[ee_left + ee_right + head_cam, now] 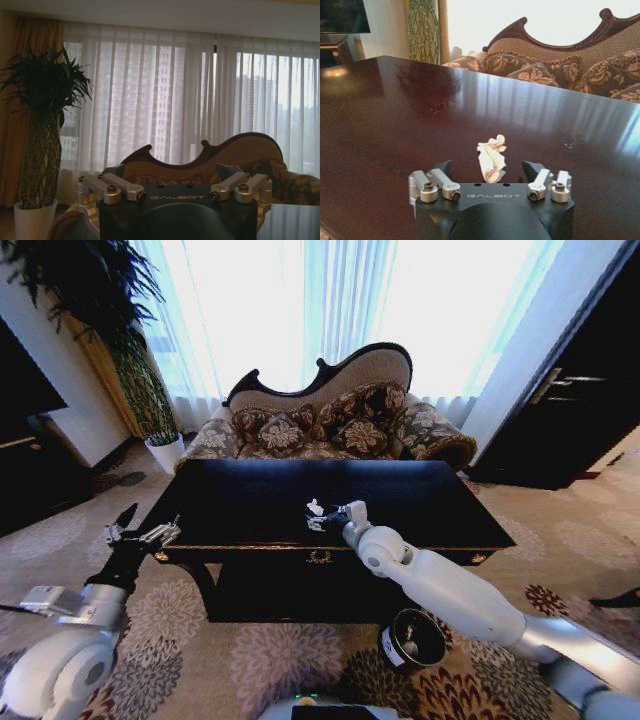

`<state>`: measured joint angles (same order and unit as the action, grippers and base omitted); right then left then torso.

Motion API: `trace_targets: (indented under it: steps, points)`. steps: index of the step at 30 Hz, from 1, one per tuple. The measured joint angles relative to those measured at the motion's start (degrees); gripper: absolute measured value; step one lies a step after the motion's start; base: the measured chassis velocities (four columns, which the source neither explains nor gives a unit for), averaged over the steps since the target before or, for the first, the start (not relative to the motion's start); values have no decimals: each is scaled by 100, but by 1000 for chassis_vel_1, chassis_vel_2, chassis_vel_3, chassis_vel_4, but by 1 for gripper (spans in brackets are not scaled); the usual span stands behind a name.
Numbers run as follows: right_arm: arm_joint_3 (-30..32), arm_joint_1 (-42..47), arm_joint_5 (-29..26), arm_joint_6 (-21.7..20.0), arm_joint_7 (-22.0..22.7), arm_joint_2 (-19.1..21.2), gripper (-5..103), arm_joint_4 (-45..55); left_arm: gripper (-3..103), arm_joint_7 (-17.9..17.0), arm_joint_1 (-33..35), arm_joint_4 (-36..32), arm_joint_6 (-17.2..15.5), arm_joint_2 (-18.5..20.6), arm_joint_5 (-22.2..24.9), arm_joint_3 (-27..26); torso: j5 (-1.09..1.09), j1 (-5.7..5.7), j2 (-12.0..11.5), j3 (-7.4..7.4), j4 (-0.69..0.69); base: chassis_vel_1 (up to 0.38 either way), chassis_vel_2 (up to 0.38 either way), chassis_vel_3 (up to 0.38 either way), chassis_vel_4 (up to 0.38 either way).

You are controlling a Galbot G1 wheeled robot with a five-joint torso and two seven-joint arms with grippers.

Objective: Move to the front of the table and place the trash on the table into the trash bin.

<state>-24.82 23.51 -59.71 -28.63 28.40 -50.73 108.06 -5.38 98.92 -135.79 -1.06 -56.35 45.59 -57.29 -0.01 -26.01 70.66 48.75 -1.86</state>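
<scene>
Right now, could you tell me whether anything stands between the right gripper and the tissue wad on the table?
Nothing visible does. The right gripper sits open on the table, and the tissue wad stands right between its fingers, with bare tabletop around it.

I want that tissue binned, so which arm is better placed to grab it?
Right. The right gripper sits open on the table around the tissue; the left gripper hangs off the table's corner.
</scene>
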Motion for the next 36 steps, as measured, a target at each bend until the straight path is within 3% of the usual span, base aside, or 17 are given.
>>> trace_targets:
  steps: [3, 6, 11, 13, 15, 17, 21, 28, 36]
  points:
    - [-11, 10, 75, 14, -59, -34, 63, -17, 100, 0, 0, 0, 0, 0, 0, 0, 0, 0, 0, 0, 0, 0, 0, 0, 0]
    - [-10, 5, 78, 18, -62, -34, 57, -21, 100, 0, 0, 0, 0, 0, 0, 0, 0, 0, 0, 0, 0, 0, 0, 0, 0]
    - [12, -11, 74, 26, -61, -1, 36, -19, 100, 0, 0, 0, 1, 0, 0, 0, 0, 0, 0, 0, 0, 0, 0, 0, 0]
    - [27, 3, 74, 29, -60, 10, 36, -10, 100, 0, 0, 0, 0, 0, 0, 0, 0, 0, 0, 0, 0, 0, 0, 0, 0]
    - [69, 88, 73, 34, -60, 27, 19, 24, 100, 0, 0, 0, 0, 0, 0, 0, 0, 0, 0, 0, 0, 0, 0, 0, 0]
    - [84, 111, 73, 36, -59, 33, 19, 36, 100, 0, 0, 0, 0, 0, 0, 0, 0, 0, 0, 0, 0, 0, 0, 0, 0]
    - [145, 180, 68, 41, -48, 69, 1, 85, 100, 0, 0, 0, 0, 0, 0, 0, 1, 0, 0, 0, 0, 0, 0, 0, 0]
    - [313, 267, 7, 47, -39, 162, 0, 219, 100, 0, 0, 0, 0, 0, 0, 0, 0, 0, 0, 0, 1, 0, 0, 0, 0]
    - [979, 747, -92, 75, -106, 543, 0, 666, 100, 0, 0, 0, 1, 0, 0, 0, 1, 0, 0, 0, 0, 0, 0, 0, 0]
